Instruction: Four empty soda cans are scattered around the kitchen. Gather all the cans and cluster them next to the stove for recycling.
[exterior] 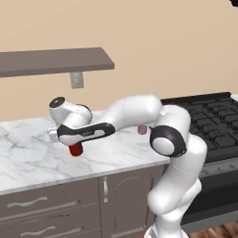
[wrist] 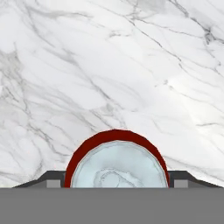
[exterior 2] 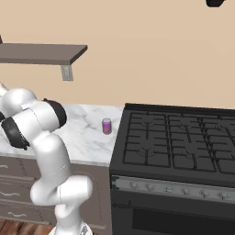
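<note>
**Two cans in sight: one red between the fingers, one purple by the stove**

Count: one red soda can [exterior: 76,149], one purple-pink can [exterior 2: 107,125], one stove [exterior 2: 183,142].

The gripper [wrist: 117,183] hangs over the marble counter [exterior: 28,158]; the red can stands upright directly under it. In the hand view the can's silver top sits between the two dark fingertips [wrist: 51,180], each just beside the can wall. Whether they press it cannot be told.

The purple-pink can stands upright on the counter, just beside the stove's left edge, well apart from the red one.

Bare marble surrounds the red can. A brown shelf [exterior: 51,60] overhangs the counter's back.
</note>
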You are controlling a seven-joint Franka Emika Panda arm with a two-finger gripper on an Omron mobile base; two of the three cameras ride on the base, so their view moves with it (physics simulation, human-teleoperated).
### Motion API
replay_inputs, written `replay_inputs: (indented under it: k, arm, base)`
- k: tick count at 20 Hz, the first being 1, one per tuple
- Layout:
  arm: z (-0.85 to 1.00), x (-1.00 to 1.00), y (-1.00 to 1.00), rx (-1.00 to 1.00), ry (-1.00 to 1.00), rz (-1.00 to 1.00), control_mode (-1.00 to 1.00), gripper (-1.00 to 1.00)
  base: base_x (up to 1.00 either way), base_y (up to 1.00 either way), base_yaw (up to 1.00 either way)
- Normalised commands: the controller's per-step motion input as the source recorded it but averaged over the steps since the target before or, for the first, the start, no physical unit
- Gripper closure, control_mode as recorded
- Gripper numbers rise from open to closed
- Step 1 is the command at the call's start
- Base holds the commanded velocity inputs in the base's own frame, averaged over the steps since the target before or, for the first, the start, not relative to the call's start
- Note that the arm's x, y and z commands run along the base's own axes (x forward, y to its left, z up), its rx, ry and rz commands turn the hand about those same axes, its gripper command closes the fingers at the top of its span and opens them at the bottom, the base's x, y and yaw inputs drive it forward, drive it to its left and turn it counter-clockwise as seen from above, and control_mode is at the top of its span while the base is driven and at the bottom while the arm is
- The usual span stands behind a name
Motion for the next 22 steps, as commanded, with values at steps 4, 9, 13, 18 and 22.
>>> replay_inputs:
  k: [4,9,13,18,22]
  arm:
    - [0.01,-0.18,-1.00,0.03,-0.07,0.00,-1.00,1.00]
    - [0.03,0.03,-1.00,0.03,-0.01,0.02,-1.00,1.00]
    - [0.14,0.21,-0.89,0.00,0.03,0.06,-1.00,1.00]
    - [0.12,0.32,-0.70,0.00,0.04,0.13,-1.00,1.00]
    - [0.01,0.53,-0.61,0.02,0.07,0.12,-1.00,1.00]
  base:
    - [0.00,0.00,0.00]
    - [0.00,0.00,0.00]
    - [0.00,0.00,0.00]
    - [0.00,0.00,0.00]
    - [0.00,0.00,0.00]
